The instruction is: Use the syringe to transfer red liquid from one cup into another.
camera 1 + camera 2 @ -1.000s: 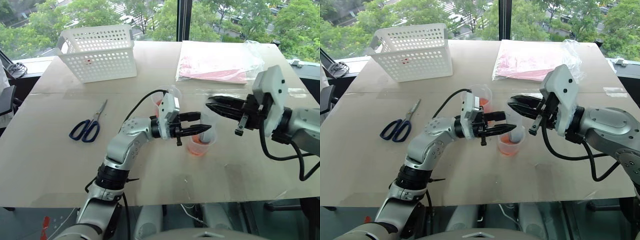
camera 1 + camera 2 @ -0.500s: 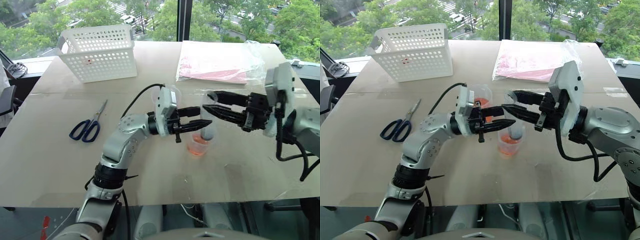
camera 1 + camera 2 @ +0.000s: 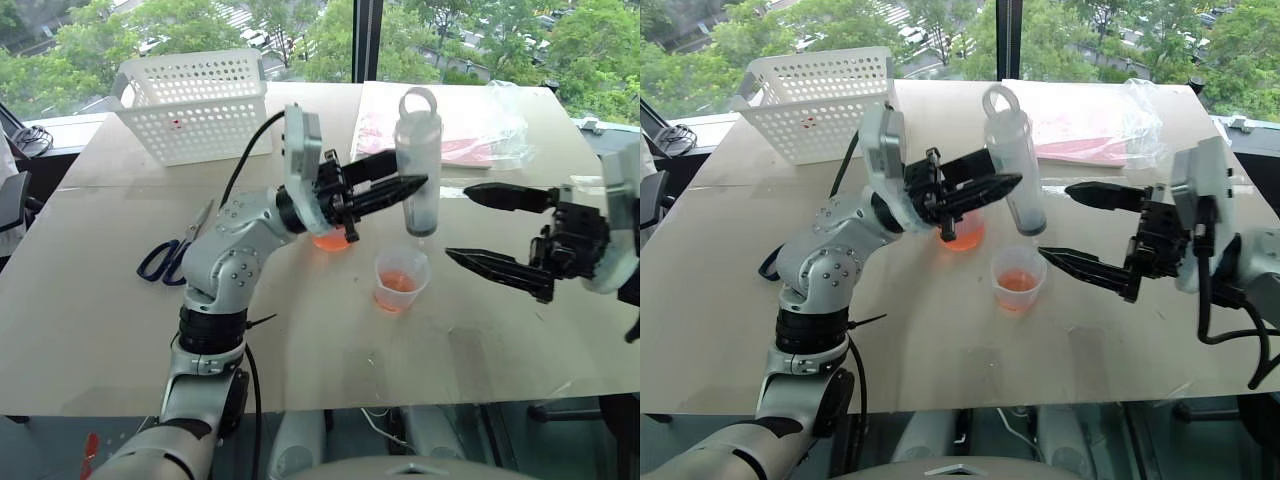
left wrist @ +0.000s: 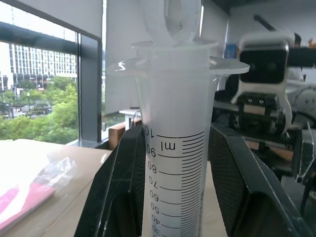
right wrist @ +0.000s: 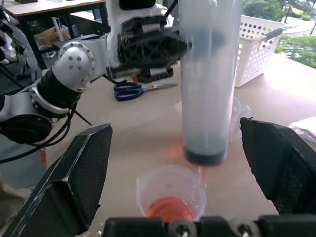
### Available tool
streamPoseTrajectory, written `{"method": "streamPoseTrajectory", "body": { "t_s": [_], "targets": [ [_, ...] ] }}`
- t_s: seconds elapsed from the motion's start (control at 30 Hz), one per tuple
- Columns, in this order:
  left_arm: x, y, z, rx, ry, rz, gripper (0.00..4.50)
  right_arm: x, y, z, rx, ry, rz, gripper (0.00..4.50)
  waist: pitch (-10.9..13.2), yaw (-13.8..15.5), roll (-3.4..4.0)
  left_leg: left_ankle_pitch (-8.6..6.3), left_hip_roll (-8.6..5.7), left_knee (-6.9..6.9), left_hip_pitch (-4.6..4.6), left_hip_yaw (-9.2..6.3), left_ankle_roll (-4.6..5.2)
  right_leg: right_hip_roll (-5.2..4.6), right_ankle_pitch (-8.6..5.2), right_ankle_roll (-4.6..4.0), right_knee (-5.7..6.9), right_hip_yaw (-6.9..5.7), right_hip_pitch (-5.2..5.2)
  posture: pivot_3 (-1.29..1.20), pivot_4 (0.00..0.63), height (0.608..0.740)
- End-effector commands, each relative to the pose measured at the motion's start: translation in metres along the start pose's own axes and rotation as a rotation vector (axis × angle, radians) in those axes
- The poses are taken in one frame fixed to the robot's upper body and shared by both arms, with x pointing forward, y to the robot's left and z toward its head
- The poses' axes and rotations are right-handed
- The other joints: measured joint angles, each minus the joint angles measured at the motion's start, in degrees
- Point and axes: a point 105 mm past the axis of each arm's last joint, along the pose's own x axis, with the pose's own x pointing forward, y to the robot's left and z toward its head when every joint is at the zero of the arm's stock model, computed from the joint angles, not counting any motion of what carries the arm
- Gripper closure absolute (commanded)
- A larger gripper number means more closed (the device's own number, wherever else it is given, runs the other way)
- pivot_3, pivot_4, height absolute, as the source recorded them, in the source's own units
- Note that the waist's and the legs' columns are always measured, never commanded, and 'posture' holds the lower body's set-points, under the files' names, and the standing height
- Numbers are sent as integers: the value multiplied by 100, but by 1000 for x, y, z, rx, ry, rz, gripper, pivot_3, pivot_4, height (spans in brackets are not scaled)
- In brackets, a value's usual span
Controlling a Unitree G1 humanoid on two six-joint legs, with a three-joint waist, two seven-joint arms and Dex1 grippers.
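Observation:
My left gripper (image 3: pixel 408 175) is shut on the barrel of the syringe (image 3: pixel 417 160) and holds it upright. Its ring-ended plunger is on top and its dark tip hangs just above the smaller cup (image 3: pixel 400 282). That cup stands on the table with a little red liquid (image 3: pixel 399 283) in it. The larger cup (image 3: pixel 964 232), also holding red liquid, stands behind my left gripper and is partly hidden by it. My right gripper (image 3: pixel 460 222) is open wide to the right of the syringe, touching nothing. In the left wrist view the printed scale on the syringe (image 4: pixel 173 163) shows between my black fingers (image 4: pixel 118 192).
A white perforated basket (image 3: pixel 195 100) stands at the back left. Blue-handled scissors (image 3: pixel 172 257) lie on the left of the table. A clear plastic bag with pink contents (image 3: pixel 450 125) lies at the back right. The table's front edge (image 3: pixel 330 405) runs well below the cups.
My left gripper has lifted the syringe up out of the smaller cup. My right gripper has opened and drawn back to the right, away from the syringe.

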Motion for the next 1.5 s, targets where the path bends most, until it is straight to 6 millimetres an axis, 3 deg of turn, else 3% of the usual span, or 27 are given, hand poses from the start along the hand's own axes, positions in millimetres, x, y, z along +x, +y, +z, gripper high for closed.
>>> {"method": "streamPoseTrajectory", "body": {
  "t_s": [0.03, 0.1, 0.23, 0.33, 0.47, 0.57, 0.67, 0.8, 0.9, 1.1, 1.13, 1.17, 1.27, 1.37, 1.5],
  "targets": [
    [-2, 15, 47, -59, -125, 94, 3175, -10, 4, 2, -51, 15, -3, 51, 2, 11, -3, 0, 0, 0, -1, -4, 0, 1, -1, 1, 1, -3, 0, 0, 150, 740],
    [-14, 32, 70, -98, -156, 213, 3175, -19, 5, -6, -68, 54, -21, 51, 1, 12, -3, 0, 1, 3, -2, -23, 0, 2, -11, 19, 4, -8, 1, 0, 150, 740],
    [-45, 58, 93, -57, -81, 479, 3175, -38, 7, -21, -42, 102, -45, 51, 0, -9, 0, 0, -1, 2, 5, -37, 0, 2, -13, 23, 6, -2, 5, 0, 150, 740],
    [-81, 71, 89, -110, 139, 669, 3175, -50, 7, -29, -27, 128, -74, 51, 1, -12, -1, 0, -1, 2, 5, -39, -1, 2, -13, 23, 7, -4, 5, 0, 150, 740],
    [-135, 63, 80, -357, 376, 730, 3175, -55, 6, -35, -11, 128, -94, 51, 3, -54, -1, 0, 1, 2, 10, -40, -2, 1, -15, 24, 15, -7, 4, 0, 150, 740],
    [-169, 56, 63, -520, 515, 786, 3175, -51, 7, -40, 2, 119, -85, 51, 4, -80, -3, 0, -1, 3, 13, -40, -3, -2, -15, 23, 20, -11, 4, 0, 150, 740],
    [-184, 57, 40, -640, 597, 820, 3175, -48, 6, -44, 11, 113, -75, 51, 3, -44, -3, 0, -1, 2, 16, -42, -4, -8, -29, 0, 23, -13, 5, 0, 150, 740],
    [-191, 82, -1, -740, 677, 917, 3175, -44, 8, -46, 13, 118, -54, 51, 1, 56, -3, 2, -4, 4, 14, -38, -6, -23, -29, -1, 24, -21, 8, 0, 150, 740],
    [-188, 103, -16, -761, 675, 955, 3175, -45, 11, -46, 13, 123, -51, 51, 4, 92, -22, 3, -22, 10, 1, -31, -7, -24, -26, -6, 22, -33, 7, 0, 150, 740],
    [-194, 120, -50, -794, 743, 994, 3175, -45, 23, -48, 12, 148, -44, 51, 5, 8, -22, 1, -24, -3, -7, -29, -6, -23, -8, -11, 3, -26, 5, 0, 150, 740],
    [-195, 121, -54, -793, 763, 998, 2401, -45, 25, -48, 14, 150, -42, 0, 5, 7, -22, 0, -24, -8, -7, -27, -5, -23, -6, -4, 1, -27, 5, 0, 150, 740],
    [-196, 121, -56, -789, 773, 1001, 2401, -44, 27, -48, 15, 150, -41, 0, 5, -3, -23, 0, -24, -8, -7, -27, -5, -23, -6, -4, 1, -27, 5, 0, 150, 740],
    [-197, 122, -53, -796, 764, 996, 1206, -46, 32, -47, 16, 153, -35, 0, 6, -8, -23, 0, -19, -9, -7, -30, -5, -20, -5, -2, 1, -22, 1, 0, 150, 740],
    [-203, 124, -35, -762, 698, 1028, 41, -49, 34, -42, -4, 135, -29, 0, 6, 0, -24, 0, -11, -4, -7, -34, -5, -19, -6, -4, 3, -25, 2, 0, 150, 740],
    [-193, 106, 0, -722, 556, 939, 10, -46, 34, -26, -71, 65, -15, 0, 7, -43, -23, 0, 3, -2, -2, -43, -6, -20, -10, -12, 8, -15, 0, 0, 150, 740]
  ]
}}
